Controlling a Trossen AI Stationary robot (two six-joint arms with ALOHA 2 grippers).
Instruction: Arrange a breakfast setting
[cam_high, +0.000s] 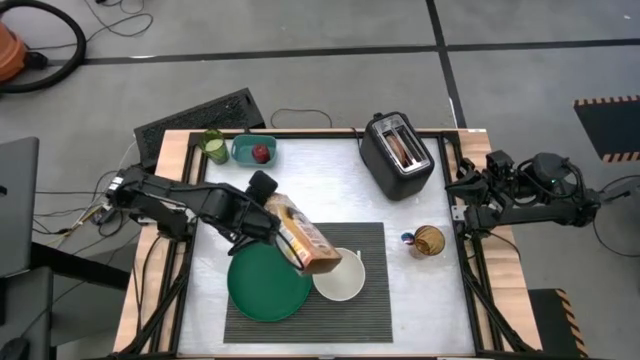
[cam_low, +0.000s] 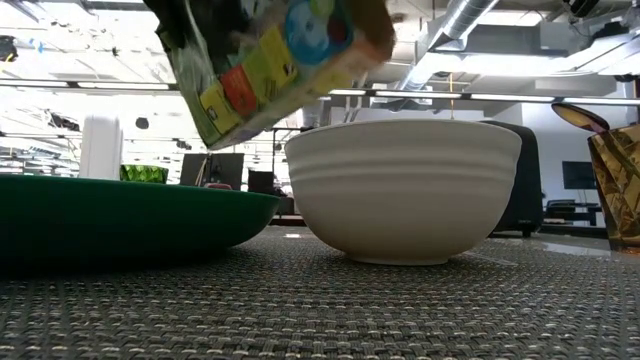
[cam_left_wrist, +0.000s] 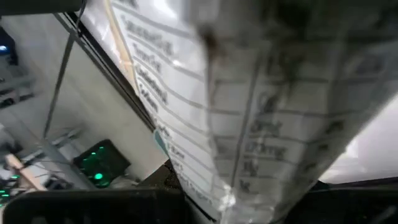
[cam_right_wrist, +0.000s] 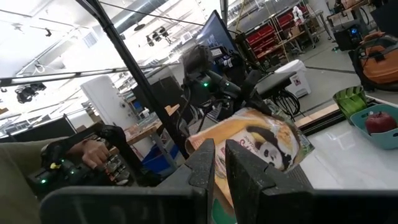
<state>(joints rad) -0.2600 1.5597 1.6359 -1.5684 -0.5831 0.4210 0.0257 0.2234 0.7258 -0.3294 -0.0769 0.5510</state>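
A cereal box (cam_high: 303, 240) is held tilted by the left gripper (cam_high: 262, 215) above the white bowl (cam_high: 339, 277), its lower end over the bowl's rim; from the table-height view the box (cam_low: 270, 60) hangs just above and to one side of the bowl (cam_low: 403, 190), not touching it. The main risk is judged to be a spill: if the box is tipped further while its mouth is not centred, cereal could be scattered onto the dark ribbed placemat (cam_high: 375, 310) or the green plate (cam_high: 268, 284) beside the bowl. A slip of the box in the grasp could also knock the bowl. The left fingers are clenched on the box, though the contact itself is hidden and only the box panel (cam_left_wrist: 249, 118) is seen filling the wrist view, so the hold is inferred. The right gripper (cam_right_wrist: 221, 165) is parked at the right edge of the surface, its fingers nearly together and grasping nothing. The apple (cam_high: 261, 153) lies in the teal container (cam_high: 243, 147), well apart.
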